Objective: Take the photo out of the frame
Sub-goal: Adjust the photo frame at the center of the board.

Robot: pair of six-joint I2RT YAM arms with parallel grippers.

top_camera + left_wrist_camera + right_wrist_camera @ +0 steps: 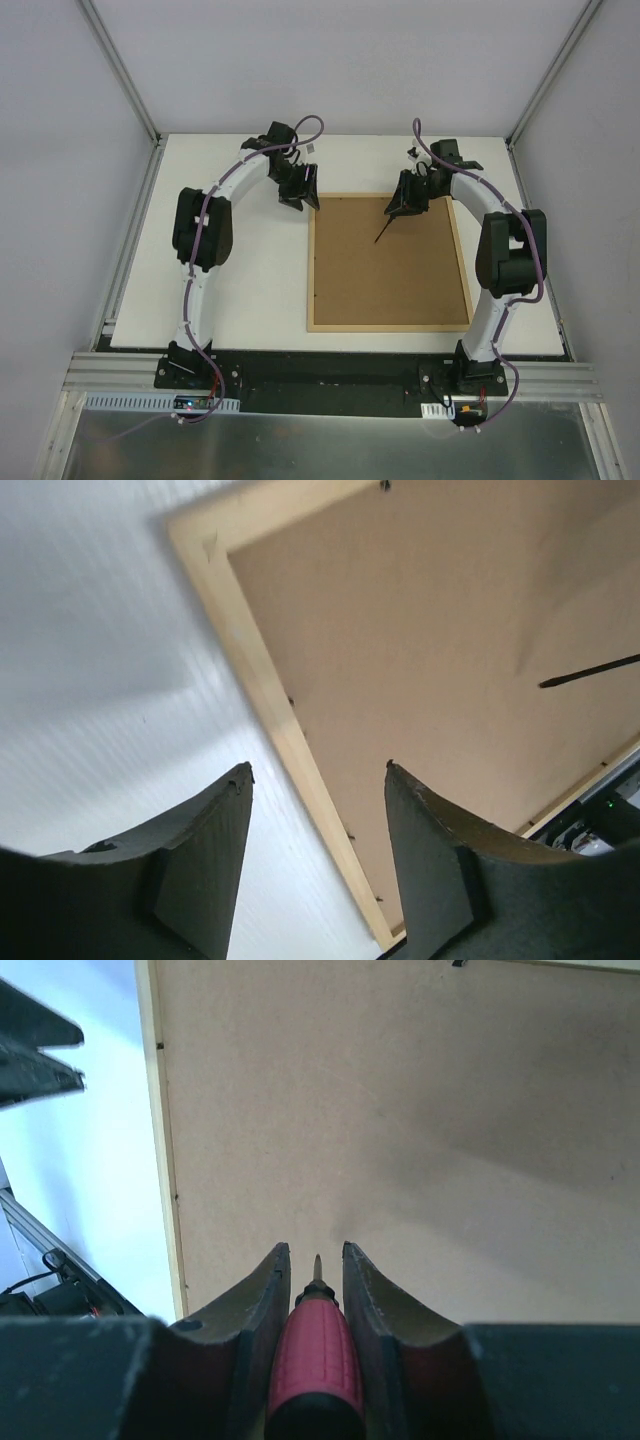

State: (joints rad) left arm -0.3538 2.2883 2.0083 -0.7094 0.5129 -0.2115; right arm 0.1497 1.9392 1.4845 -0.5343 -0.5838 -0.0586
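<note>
Lying on the table: the frame, flat, its brown fibreboard back facing up, its thin light-wood rails all around, between the two arms.
Photo: not to be seen; the brown back covers the inside of the frame.
Left gripper: above the frame's far-left corner, fingers apart with nothing between them; in the wrist view the frame's left rail runs under the gap.
Right gripper: over the far edge of the frame, fingers clamped on the red handle of a screwdriver.
Screwdriver shaft: thin and dark, slanting down towards the left over the brown back; whether the tip touches the board cannot be told.
</note>
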